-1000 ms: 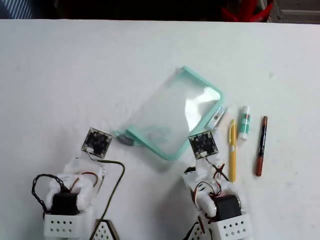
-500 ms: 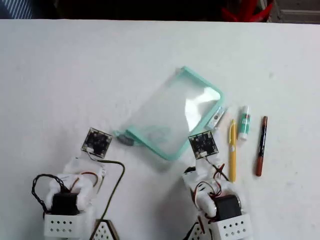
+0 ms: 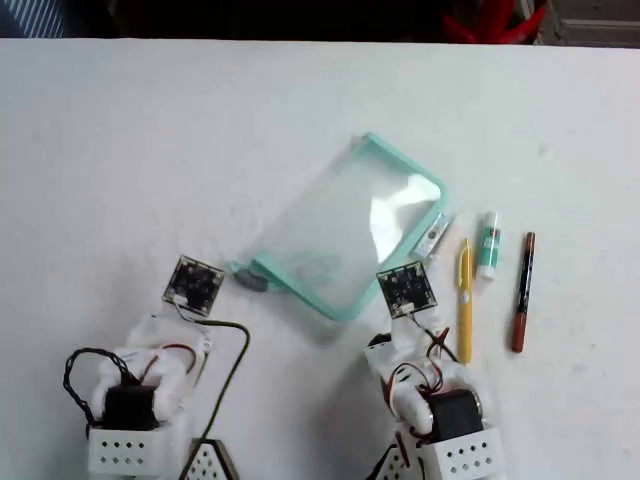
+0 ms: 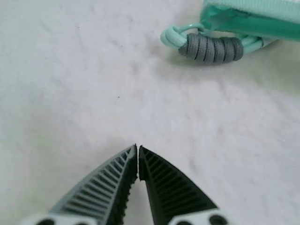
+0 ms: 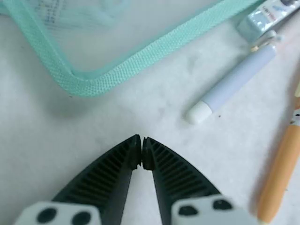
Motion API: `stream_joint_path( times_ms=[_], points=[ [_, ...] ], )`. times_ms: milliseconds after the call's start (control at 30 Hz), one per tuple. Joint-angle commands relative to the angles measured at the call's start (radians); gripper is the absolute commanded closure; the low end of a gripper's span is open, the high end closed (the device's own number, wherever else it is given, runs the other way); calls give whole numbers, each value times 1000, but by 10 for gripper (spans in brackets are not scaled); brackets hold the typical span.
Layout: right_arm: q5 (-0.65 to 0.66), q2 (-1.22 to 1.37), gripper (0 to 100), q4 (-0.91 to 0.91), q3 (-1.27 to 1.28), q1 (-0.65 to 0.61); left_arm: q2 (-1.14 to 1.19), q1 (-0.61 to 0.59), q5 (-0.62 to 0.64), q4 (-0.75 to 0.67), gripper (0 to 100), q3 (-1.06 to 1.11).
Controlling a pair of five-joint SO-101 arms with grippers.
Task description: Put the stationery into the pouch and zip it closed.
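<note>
A clear pouch [image 3: 345, 225] with a mint-green edge lies tilted at the table's middle. Its grey wrapped zipper pull [image 4: 211, 48] rests on the table just ahead of my left gripper [image 4: 138, 152], which is shut on nothing. The pouch's near corner [image 5: 79, 77] lies ahead of my right gripper [image 5: 141, 143], also shut and empty. To the right of the pouch lie a pale lilac pen [image 5: 232, 84], a yellow pen [image 3: 464, 297], a small white-and-green tube [image 3: 487, 245] and a dark red pen [image 3: 522, 291]. Both arms sit at the near edge, with the left camera board [image 3: 194, 284] and the right camera board [image 3: 407, 289] beside the pouch's near side.
The white table [image 3: 150, 140] stretches bare to the left and far side. A black cable [image 3: 232, 370] runs between the arm bases. Dark and red objects [image 3: 490, 20] lie beyond the far edge.
</note>
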Motion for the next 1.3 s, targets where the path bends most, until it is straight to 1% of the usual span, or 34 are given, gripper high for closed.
stream_joint_path(
  times_ms=[0,733,800,1000,1067,1167,1267],
  points=[
    [3,-8,976,5,9,1,-10,-7,-5,5,975,-3],
    [3,-8,976,5,9,1,-10,1,-3,-9,974,-5],
    [3,-8,976,5,9,1,-10,22,-3,-89,973,-9],
    [3,-8,976,5,9,1,-10,35,-3,-450,973,-71],
    [3,-8,976,5,9,1,-10,65,-2,-552,973,-94],
    [3,-8,976,5,9,1,-10,111,-2,-594,973,-103],
    [3,-8,976,5,9,1,-10,125,-9,-571,973,-63]
  ],
)
